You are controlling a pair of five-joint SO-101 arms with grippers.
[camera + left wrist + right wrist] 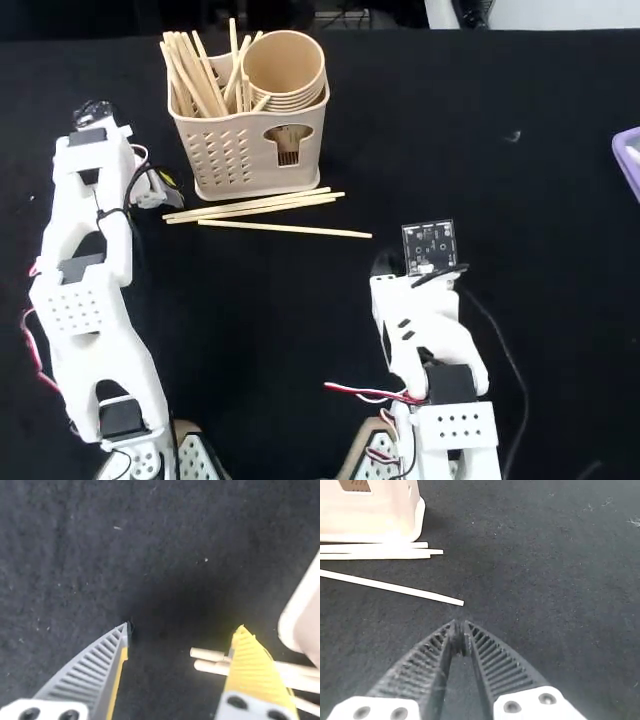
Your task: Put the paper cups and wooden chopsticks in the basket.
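Note:
The beige slotted basket (250,140) stands at the back of the black table, holding stacked paper cups (285,65) and several wooden chopsticks (200,70). In front of it lie a loose bundle of chopsticks (255,207) and one single chopstick (285,229). My left gripper (183,630) is open low over the cloth at the bundle's left ends (210,661), with the yellow finger (250,665) over them and the basket's corner (305,615) close by. My right gripper (457,630) is shut and empty, just short of the single chopstick's tip (390,586). The bundle (375,551) and basket (370,510) lie beyond it.
A purple object (628,160) pokes in at the table's right edge. Black cloth (500,150) stretches to the right of the basket and between the two arms. The left arm's white body (85,300) runs along the left side.

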